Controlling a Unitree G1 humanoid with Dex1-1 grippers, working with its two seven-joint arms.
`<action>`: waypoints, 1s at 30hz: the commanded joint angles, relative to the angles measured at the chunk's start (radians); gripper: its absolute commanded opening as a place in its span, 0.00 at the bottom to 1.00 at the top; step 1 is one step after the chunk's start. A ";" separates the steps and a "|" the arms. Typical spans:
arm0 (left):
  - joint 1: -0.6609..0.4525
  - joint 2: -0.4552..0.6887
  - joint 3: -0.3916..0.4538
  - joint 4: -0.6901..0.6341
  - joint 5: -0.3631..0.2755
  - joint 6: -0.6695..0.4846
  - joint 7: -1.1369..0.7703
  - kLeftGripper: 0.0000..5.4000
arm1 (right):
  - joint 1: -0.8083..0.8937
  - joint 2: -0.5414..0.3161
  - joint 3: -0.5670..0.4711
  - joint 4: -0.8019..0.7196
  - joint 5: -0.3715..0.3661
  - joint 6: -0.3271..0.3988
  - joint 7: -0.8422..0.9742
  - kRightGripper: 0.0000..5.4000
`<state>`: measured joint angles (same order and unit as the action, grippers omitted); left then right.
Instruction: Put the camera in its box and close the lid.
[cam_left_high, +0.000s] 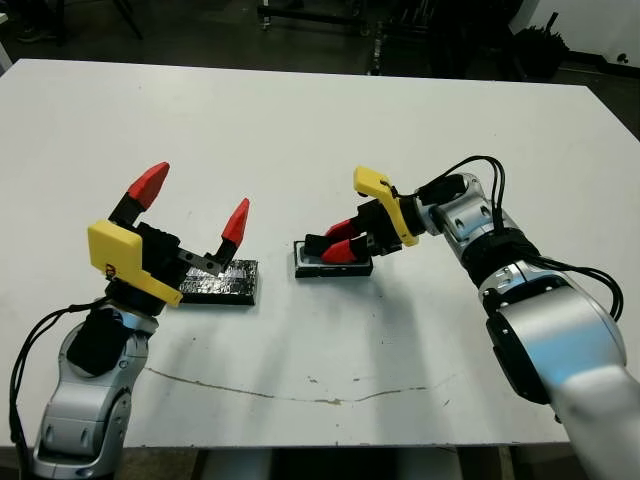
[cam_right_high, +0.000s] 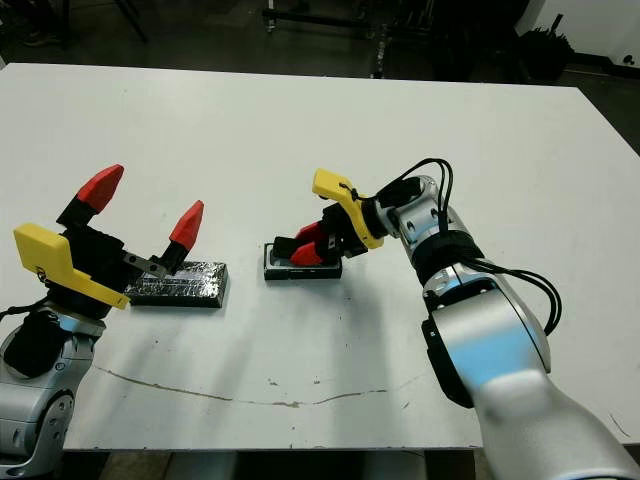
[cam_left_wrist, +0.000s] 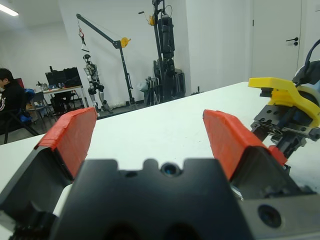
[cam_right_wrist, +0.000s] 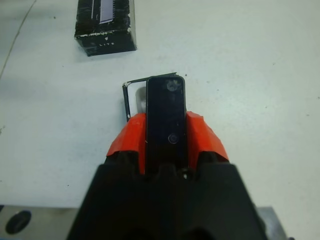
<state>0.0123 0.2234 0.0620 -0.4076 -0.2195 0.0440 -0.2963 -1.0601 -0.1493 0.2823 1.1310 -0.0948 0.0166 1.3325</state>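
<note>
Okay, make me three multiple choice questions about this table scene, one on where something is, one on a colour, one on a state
1. Where does the lid lie?
A. under the left gripper's fingers
B. on the box
C. at the table's far edge

2. What colour are the gripper fingertips?
A. blue
B. red
C. green

3. What is the right gripper doing?
A. hanging open and empty
B. holding the camera over the box
C. gripping the lid

Answers: 1 A, it shows below the open left gripper, apart from the box. 2 B, all tips are red. 3 B, its fingers clamp the black bar above the tray.
</note>
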 joint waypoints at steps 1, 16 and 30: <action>-0.003 0.006 0.002 0.001 -0.006 0.015 -0.003 1.00 | -0.001 0.012 -0.011 0.018 -0.003 0.006 -0.006 0.30; -0.003 0.002 0.000 0.007 -0.003 0.003 0.003 1.00 | -0.042 0.059 -0.013 0.036 -0.016 0.011 0.000 0.30; -0.002 0.009 0.008 0.004 -0.017 0.010 -0.006 1.00 | -0.015 0.057 -0.023 0.062 -0.021 -0.005 -0.015 0.30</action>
<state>0.0123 0.2241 0.0628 -0.4076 -0.2329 0.0466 -0.2957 -1.0861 -0.0828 0.2601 1.1767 -0.1027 0.0135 1.3253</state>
